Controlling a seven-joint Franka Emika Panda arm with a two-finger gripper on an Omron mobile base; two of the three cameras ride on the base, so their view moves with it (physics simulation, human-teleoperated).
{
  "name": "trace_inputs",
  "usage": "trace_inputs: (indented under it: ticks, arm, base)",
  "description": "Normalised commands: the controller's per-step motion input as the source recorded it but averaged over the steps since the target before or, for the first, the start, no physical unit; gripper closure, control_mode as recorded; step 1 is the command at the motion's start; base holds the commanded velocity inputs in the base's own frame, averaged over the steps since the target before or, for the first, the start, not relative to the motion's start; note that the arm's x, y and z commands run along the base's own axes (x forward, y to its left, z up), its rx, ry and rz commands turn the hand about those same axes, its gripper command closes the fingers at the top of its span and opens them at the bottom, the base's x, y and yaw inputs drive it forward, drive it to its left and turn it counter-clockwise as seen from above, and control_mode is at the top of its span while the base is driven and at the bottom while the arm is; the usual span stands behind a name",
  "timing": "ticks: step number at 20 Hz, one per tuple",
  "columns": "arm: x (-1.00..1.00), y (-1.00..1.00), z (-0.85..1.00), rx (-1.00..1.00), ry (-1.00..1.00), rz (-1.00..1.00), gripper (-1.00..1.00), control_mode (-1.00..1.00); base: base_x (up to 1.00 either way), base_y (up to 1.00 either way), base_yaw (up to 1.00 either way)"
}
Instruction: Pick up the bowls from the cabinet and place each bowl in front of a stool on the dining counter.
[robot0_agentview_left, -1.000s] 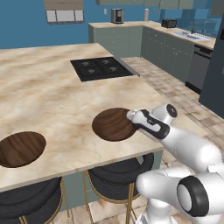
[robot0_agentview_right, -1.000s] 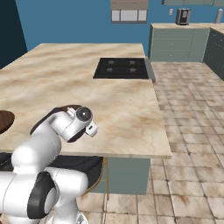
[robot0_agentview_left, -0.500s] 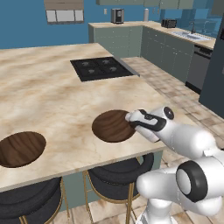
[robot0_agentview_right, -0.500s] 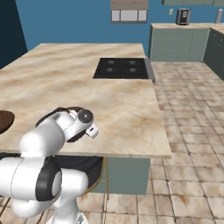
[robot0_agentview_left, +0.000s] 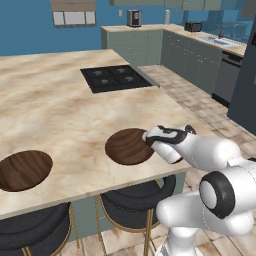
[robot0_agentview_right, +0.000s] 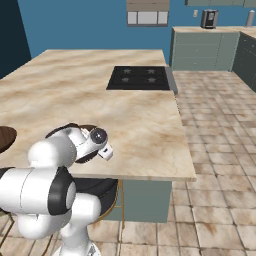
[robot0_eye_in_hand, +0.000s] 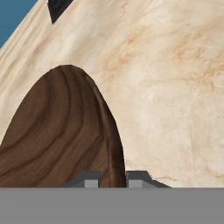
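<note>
The claw (robot0_eye_in_hand: 112, 178) is pinched shut on the rim of a shallow round bowl of dark brown wood (robot0_agentview_left: 128, 146), which sits on the beige veined marble surface (robot0_agentview_left: 60, 110) near its front edge, above a round black padded stool (robot0_agentview_left: 135, 200). A second matching wooden bowl (robot0_agentview_left: 22, 170) lies well apart to its left, above another black stool (robot0_agentview_left: 32, 227)

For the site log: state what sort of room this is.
A home kitchen, rendered. A marble island with an inset cooktop, black stools tucked under it, and grey-green cabinets with a sink along the far wall.
</note>
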Motion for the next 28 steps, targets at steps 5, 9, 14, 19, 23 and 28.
trace_inputs:
  ticks: [5,9,14,19,23,28]
  arm:
    - [0.31,0.00,-0.19,0.00,0.00,-0.04,1.00,-1.00]
    - [0.31,0.00,-0.21,0.00,0.00,-0.04,1.00,-1.00]
    - [0.05,0.00,-0.24,0.00,0.00,-0.01,1.00,-1.00]
    - [0.00,0.00,-0.29,0.00,0.00,0.00,1.00,-1.00]
    - [0.13,0.00,-0.19,0.00,0.00,-0.01,1.00,-1.00]
    - [0.28,0.00,-0.14,0.00,0.00,-0.04,1.00,-1.00]
  base:
    - [0.00,0.00,0.00]
    - [0.00,0.00,0.00]
    - [0.00,0.00,0.00]
    - [0.00,0.00,0.00]
    - [0.00,0.00,0.00]
    - [0.00,0.00,0.00]
